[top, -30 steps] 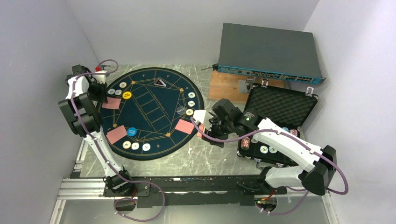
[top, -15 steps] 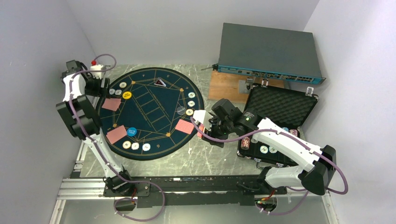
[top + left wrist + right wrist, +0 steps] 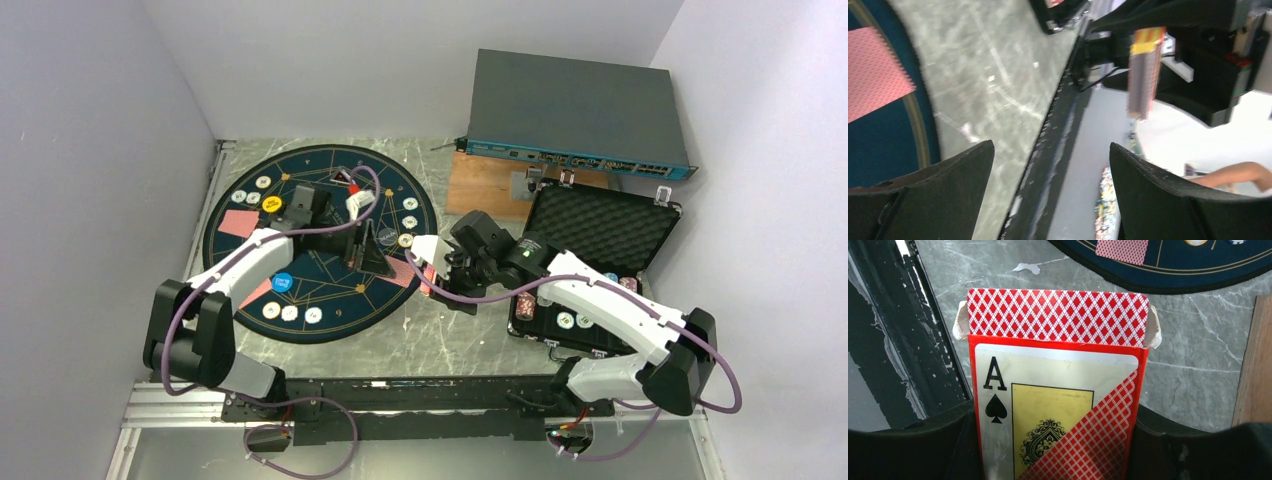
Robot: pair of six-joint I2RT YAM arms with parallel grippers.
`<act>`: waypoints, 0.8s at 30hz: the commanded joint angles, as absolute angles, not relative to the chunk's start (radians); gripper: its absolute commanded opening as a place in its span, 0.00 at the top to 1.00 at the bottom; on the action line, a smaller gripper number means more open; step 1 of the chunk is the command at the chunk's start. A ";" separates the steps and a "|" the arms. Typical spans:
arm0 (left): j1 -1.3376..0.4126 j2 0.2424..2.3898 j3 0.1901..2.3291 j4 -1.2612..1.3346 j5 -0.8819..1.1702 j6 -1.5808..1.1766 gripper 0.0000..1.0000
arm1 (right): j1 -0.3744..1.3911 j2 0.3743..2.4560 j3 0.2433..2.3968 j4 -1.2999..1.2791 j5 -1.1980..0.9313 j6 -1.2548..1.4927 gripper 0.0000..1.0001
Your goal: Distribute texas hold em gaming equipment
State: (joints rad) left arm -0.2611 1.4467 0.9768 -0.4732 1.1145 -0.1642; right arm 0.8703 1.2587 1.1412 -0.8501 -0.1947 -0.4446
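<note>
- Playing cards (image 3: 237, 222) with red backs lie face down on the round navy mat (image 3: 310, 165): one at its left edge, one at its near-left edge partly under the left arm, and one at its right edge.
- Whitish poker chips (image 3: 263, 183) sit along the mat's rim: three at the far left, three at the near edge and three at the right.
- A yellow disc (image 3: 272, 204) lies beside the far-left chips, and a blue disc (image 3: 282, 283) lies beside the near-left card.
- The left pincer (image 3: 1050, 150) hangs over the mat's right part, its fingers wide apart with nothing between them.
- The right pincer (image 3: 432, 268) is just off the mat's right edge, above the worktop (image 3: 430, 345). It is clamped on an open card box (image 3: 1058, 405) printed with the ace of spades, and a red-backed deck (image 3: 1058, 315) sticks out of the box's top.
- A black foam-lined case (image 3: 600, 230) stands open, well to the right of the mat, with more poker chips inside.
</note>
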 commanded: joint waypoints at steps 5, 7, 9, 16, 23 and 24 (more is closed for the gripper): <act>-0.434 1.426 1.013 -0.140 1.195 -0.478 0.08 | 0.876 1.274 1.206 -0.788 -0.225 -0.449 1.00; -0.463 1.437 1.018 -0.121 1.195 -0.488 0.08 | 0.876 1.278 1.209 -0.788 -0.227 -0.449 1.00; -0.487 1.455 1.042 -0.146 1.181 -0.467 0.09 | 0.876 1.279 1.211 -0.788 -0.227 -0.449 1.00; -0.528 1.509 1.103 -0.238 1.128 -0.416 0.14 | 0.877 1.279 1.221 -0.782 -0.227 -0.447 1.00; -0.494 1.524 1.122 -0.385 1.083 -0.310 0.38 | 0.877 1.251 1.206 -0.787 -0.218 -0.445 1.00; -0.482 1.516 1.111 -0.382 1.083 -0.310 0.40 | 0.877 1.245 1.201 -0.790 -0.218 -0.445 1.00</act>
State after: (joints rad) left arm -0.5152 1.5330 1.0981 -0.3187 1.1191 -0.3809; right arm 0.8722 1.2884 1.1667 -0.8356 -0.2089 -0.4442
